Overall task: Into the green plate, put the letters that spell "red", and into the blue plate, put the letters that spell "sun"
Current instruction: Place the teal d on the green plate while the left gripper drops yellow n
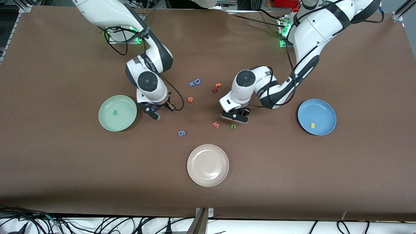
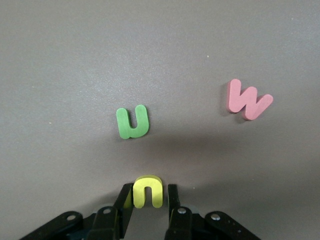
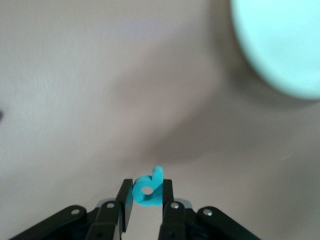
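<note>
My right gripper hangs just beside the green plate, shut on the teal d, which stands between its fingers. A teal r lies in that plate. The orange e rests on the table mid-way between the arms. My left gripper is low at the table, closing on the yellow u. The green n lies close in front of it, also seen from the front camera as the green n. The blue plate holds the yellow s.
A pink w lies beside the green n. A blue g, a blue D with a small x, and two reddish letters are scattered mid-table. A beige plate sits nearest the front camera.
</note>
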`<control>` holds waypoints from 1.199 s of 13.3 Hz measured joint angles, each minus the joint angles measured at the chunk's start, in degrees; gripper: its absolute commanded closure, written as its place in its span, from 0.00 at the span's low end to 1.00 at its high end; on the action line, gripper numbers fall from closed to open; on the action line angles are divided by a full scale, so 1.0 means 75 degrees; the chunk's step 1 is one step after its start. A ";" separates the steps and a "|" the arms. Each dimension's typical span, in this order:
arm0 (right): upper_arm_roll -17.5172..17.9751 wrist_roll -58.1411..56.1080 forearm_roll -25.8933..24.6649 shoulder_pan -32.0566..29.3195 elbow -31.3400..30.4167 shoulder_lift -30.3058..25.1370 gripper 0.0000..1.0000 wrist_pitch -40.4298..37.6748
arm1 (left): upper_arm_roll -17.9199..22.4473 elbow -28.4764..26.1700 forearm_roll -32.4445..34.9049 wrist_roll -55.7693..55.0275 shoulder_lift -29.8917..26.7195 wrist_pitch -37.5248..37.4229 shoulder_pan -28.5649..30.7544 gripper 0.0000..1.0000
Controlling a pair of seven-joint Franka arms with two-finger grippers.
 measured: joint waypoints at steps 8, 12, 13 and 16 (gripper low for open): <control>-0.2451 -0.4760 0.0410 -0.0064 -0.0410 -0.0727 0.90 -0.0998 | 0.0011 0.0023 -0.0017 -0.0182 -0.0014 -0.0060 -0.0005 0.78; -0.2786 -0.5698 0.0721 -0.0070 -0.1593 -0.0618 0.88 0.0600 | 0.0037 0.0457 -0.0395 -0.0219 0.0046 -0.0632 -0.0006 0.79; -0.2788 -0.5712 0.0722 -0.0068 -0.1738 -0.0586 0.77 0.0786 | 0.0039 0.0613 -0.0478 -0.0190 0.0049 -0.0830 -0.0005 0.79; -0.2788 -0.5717 0.0723 -0.0066 -0.1811 -0.0582 0.02 0.0883 | 0.0056 0.1239 -0.1357 0.0692 0.0050 -0.1989 0.0018 0.79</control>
